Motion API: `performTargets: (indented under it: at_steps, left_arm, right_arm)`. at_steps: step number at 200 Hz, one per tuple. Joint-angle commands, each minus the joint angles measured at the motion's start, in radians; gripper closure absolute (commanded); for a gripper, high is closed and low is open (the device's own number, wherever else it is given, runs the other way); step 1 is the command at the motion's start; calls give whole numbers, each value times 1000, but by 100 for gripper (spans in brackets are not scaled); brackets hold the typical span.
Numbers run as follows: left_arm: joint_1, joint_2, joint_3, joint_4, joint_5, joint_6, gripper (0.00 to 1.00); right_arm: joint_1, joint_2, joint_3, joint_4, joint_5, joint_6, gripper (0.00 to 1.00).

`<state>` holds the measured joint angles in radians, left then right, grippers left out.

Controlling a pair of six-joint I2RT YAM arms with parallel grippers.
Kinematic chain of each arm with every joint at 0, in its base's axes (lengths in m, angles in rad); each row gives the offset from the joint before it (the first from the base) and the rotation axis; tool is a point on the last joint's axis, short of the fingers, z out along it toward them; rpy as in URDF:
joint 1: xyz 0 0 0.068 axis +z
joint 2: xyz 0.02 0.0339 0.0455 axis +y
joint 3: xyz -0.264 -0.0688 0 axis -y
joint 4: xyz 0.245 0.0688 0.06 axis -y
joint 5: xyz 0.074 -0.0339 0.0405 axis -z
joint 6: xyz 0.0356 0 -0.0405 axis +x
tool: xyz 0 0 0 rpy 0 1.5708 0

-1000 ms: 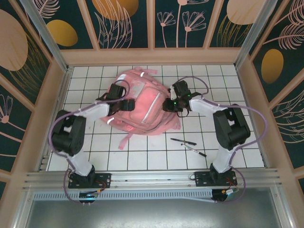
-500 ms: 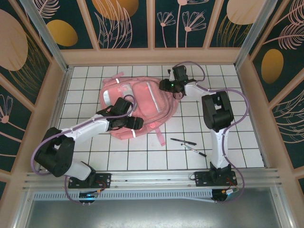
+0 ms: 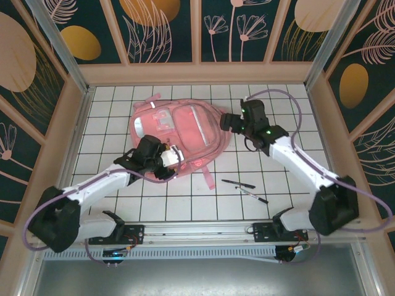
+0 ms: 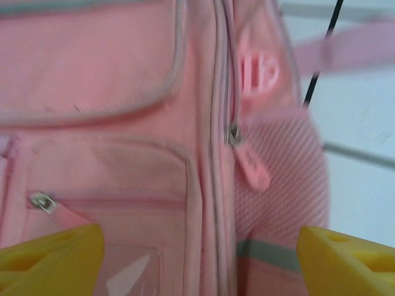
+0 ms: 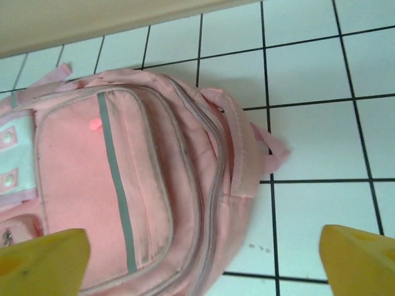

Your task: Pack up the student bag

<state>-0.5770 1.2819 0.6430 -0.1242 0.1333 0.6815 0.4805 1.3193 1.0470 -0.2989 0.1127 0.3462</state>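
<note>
Your left pincer [image 4: 200, 246] hangs open over the bag [image 3: 179, 129], at about 7 o'clock on its outline. The yellow fingers [image 4: 49, 259] are spread wide and grip nothing. Between them, the wrist camera looks straight down on pink fabric and a metal zipper pull [image 4: 234, 134] with a pink tab.

The bag lies flat, front side up, on the white tiled tabletop [image 3: 296, 160]. It sits toward 12 o'clock from the centre, a little left. One strap [image 3: 208, 176] trails off its edge toward 5 o'clock.

Your right pincer [image 5: 203, 246] is at the bag's 3 o'clock edge, also open, jaws far apart and holding nothing. Its camera takes in the bag's rounded end, a grey strip [image 5: 117, 185] and bare tiles.

Two pens [image 3: 238, 184] lie on the tiles at 5 o'clock from the bag, just past the strap's end.
</note>
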Motion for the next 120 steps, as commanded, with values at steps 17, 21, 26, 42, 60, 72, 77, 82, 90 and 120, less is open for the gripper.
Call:
performTargets:
  at_steps: [17, 21, 26, 42, 60, 72, 77, 82, 90, 120]
  left_arm:
    - [-2, 107, -31, 209, -262, 19, 33]
    - [-2, 116, -29, 215, -275, 13, 34]
    - [-2, 129, -27, 218, -285, 6, 36]
    - [-2, 173, -9, 199, -300, -6, 38]
    - [-8, 220, 13, 158, -253, -5, 44]
    - [-18, 246, 42, 130, -236, -13, 59]
    - [-20, 256, 62, 106, -224, -17, 65]
    - [-20, 264, 86, 72, -208, -22, 73]
    - [-20, 274, 127, 12, -168, -26, 85]
    - [-20, 232, 189, -81, -7, -37, 100]
  right_arm:
    - [-88, -90, -146, -15, -297, 53, 1]
    - [-82, -98, -159, 0, -318, 61, 1]
    - [-68, -105, -174, 17, -328, 68, 1]
    - [2, -96, -198, 59, -328, 86, 6]
    - [90, -53, -214, 119, -366, 149, 13]
    - [143, -29, -240, 206, -413, 209, 19]
    - [160, -17, -250, 240, -416, 235, 20]
    - [184, -7, -256, 268, -408, 256, 20]
    - [212, 14, -263, 301, -384, 267, 23]
    - [270, 120, -247, 365, -311, 241, 40]
